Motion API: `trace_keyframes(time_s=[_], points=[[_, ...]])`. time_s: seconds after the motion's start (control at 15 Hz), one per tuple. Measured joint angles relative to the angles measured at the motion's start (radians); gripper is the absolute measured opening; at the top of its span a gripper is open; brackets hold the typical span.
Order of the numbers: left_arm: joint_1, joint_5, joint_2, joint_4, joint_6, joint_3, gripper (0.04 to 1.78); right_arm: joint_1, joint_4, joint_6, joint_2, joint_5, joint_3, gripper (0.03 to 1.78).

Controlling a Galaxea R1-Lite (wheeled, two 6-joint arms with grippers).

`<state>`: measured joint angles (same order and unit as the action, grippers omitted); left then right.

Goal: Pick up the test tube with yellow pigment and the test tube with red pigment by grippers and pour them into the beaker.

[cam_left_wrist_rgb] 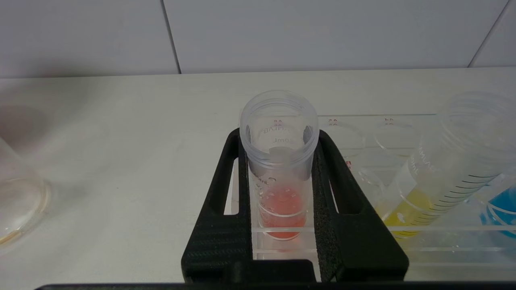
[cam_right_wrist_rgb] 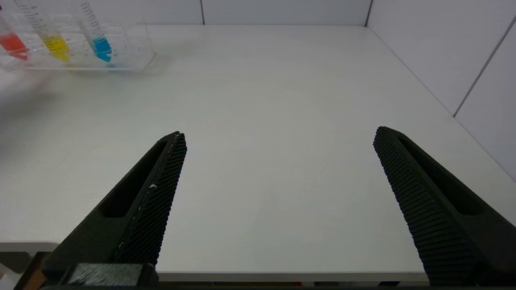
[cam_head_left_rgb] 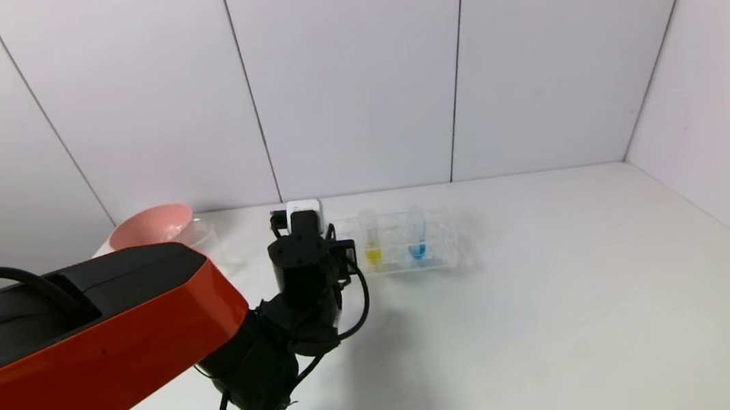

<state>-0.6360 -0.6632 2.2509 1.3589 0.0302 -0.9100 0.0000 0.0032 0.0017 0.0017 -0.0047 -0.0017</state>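
I see a white tabletop (cam_head_left_rgb: 554, 293) with a clear tube rack (cam_head_left_rgb: 403, 242) standing near its far edge, and I use that rack as my landmark.

My left gripper (cam_left_wrist_rgb: 278, 139) is at the rack's left end. Its two black fingers (cam_left_wrist_rgb: 225, 201) are closed on either side of the test tube with red pigment (cam_left_wrist_rgb: 278, 169), pressing its clear wall just below the threaded mouth. The tube stands upright with its rounded tip, holding the red liquid, down inside the rack.

The test tube with yellow pigment (cam_left_wrist_rgb: 439, 181) sits in the rack just to the right of the red one, apart from the fingers; in the head view it stands upright. A tube with blue liquid (cam_head_left_rgb: 416, 232) stands farther right in the same rack.

To the left of the rack, well apart from it, part of the beaker (cam_left_wrist_rgb: 16, 201) shows at the edge of the left wrist view as a clear curved wall. A pink bowl (cam_head_left_rgb: 153, 227) rests near it, also left of the rack.

My right gripper (cam_right_wrist_rgb: 278, 137) hangs over the near edge of the tabletop, well away from the rack, with its fingers (cam_right_wrist_rgb: 157, 193) spread wide and holding nothing.
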Motion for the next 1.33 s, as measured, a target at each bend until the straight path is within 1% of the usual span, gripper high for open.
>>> trace_keyframes(time_s=[0.53,1.33], points=[[0.0,-0.005,-0.015,-0.004,-0.009,0.004,0.44,0.0,0.0,0.0,0.0,0.0,0.0,1.7],[-0.021,-0.017,-0.117,0.001,-0.059,0.021,0.44,0.0,0.0,0.0,0.0,0.0,0.0,1.7]])
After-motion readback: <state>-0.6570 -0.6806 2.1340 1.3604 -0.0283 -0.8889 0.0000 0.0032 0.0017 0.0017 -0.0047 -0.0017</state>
